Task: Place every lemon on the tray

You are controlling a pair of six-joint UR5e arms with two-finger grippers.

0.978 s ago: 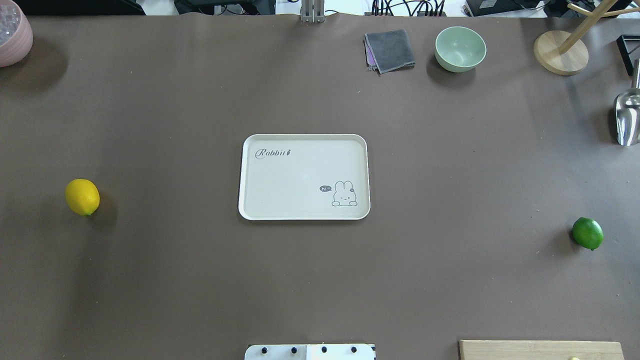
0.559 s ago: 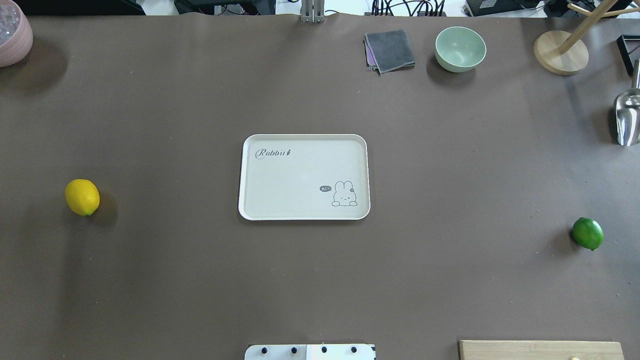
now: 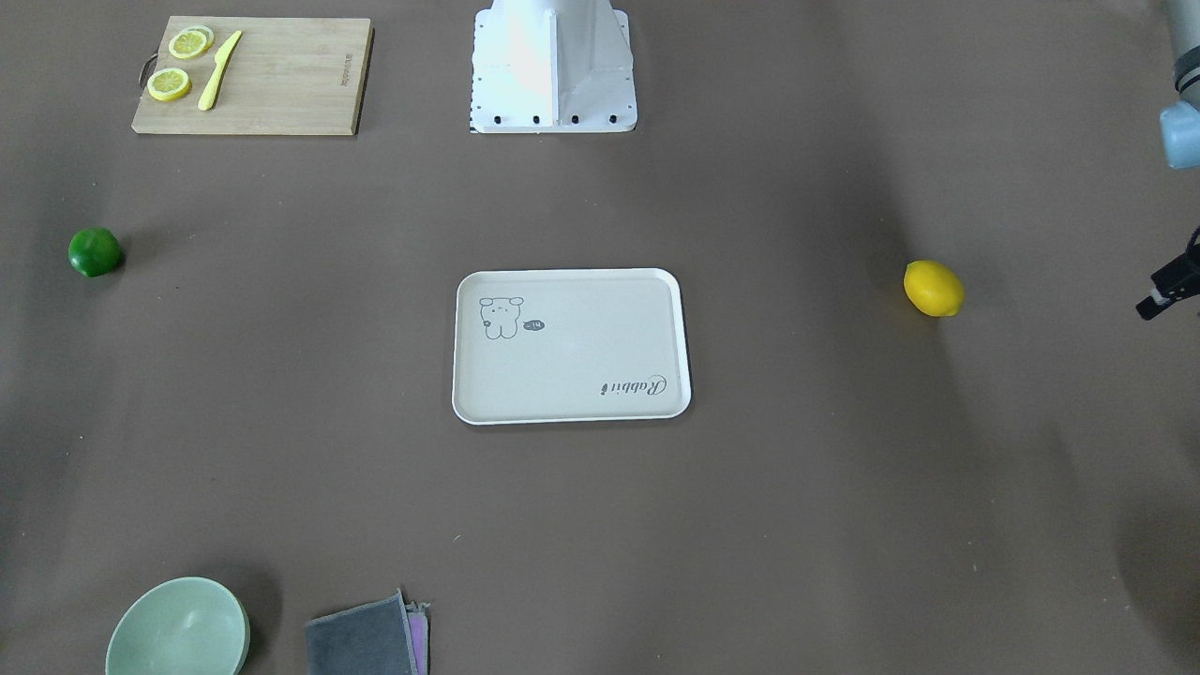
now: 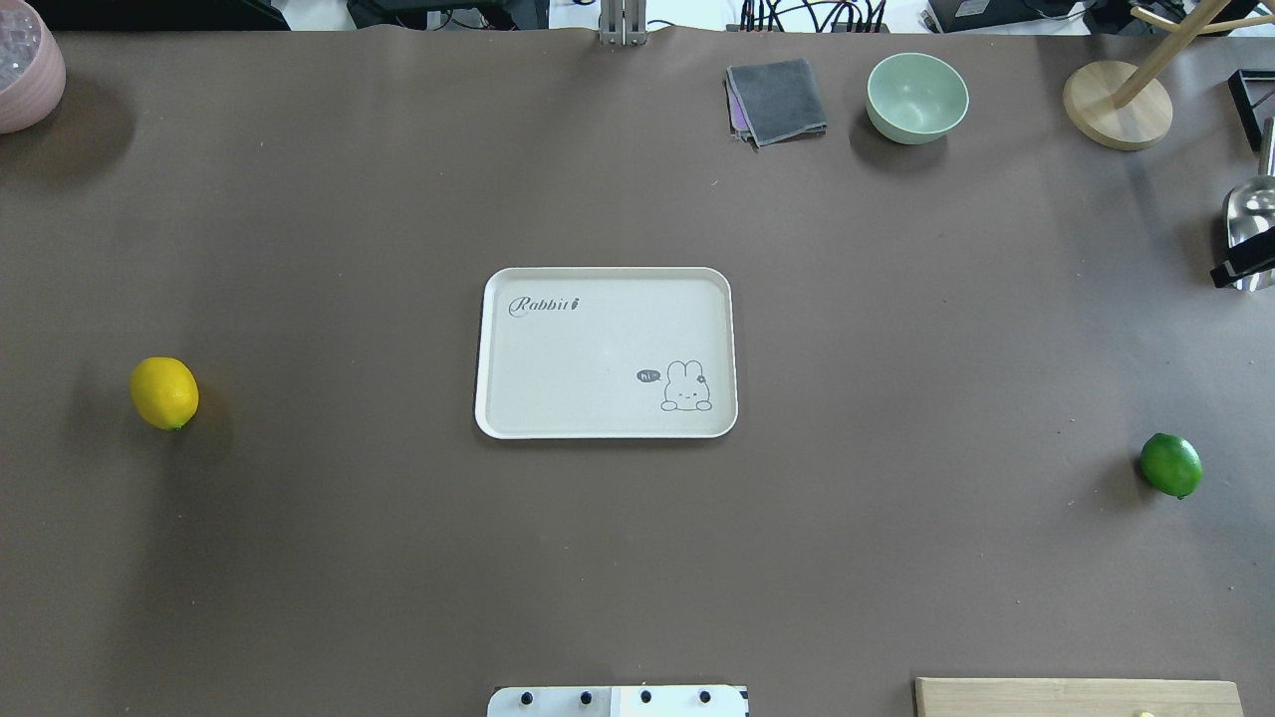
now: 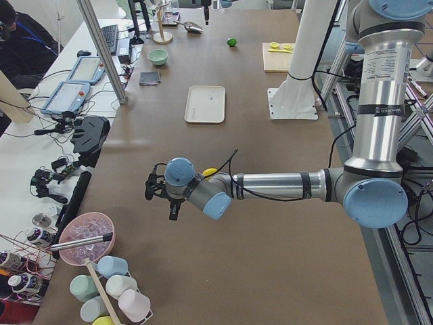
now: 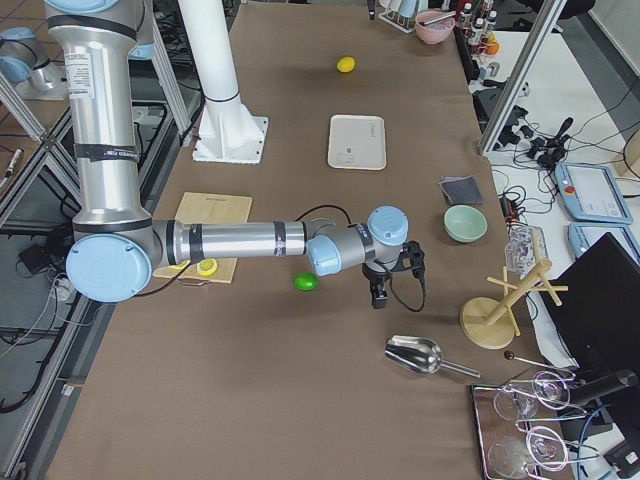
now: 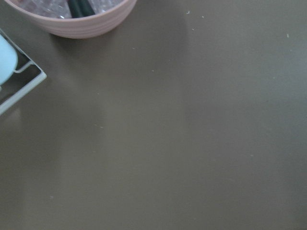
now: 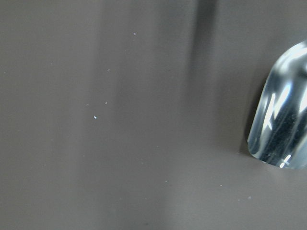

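The yellow lemon (image 4: 164, 392) lies on the table far left of the cream tray (image 4: 482, 349); it also shows in the front view (image 3: 933, 288). The green lemon (image 4: 1171, 465) lies far right (image 3: 95, 252). The tray holds nothing. My left gripper (image 5: 160, 202) hovers beyond the yellow lemon near the table's left end; only a black sliver shows in the front view (image 3: 1165, 289). My right gripper (image 6: 380, 292) hovers between the green lemon (image 6: 306, 282) and the metal scoop; a black tip shows overhead (image 4: 1241, 269). I cannot tell whether either is open or shut.
A wooden cutting board (image 3: 281, 84) with lemon slices and a yellow knife sits near the robot base. A green bowl (image 4: 916, 97), grey cloth (image 4: 775, 100), wooden stand (image 4: 1116, 105), metal scoop (image 4: 1250, 214) and pink bowl (image 4: 25, 70) line the far side.
A black part of my right gripper has come into the overhead view at the right edge, over the metal scoop. The lemons and tray have not moved.
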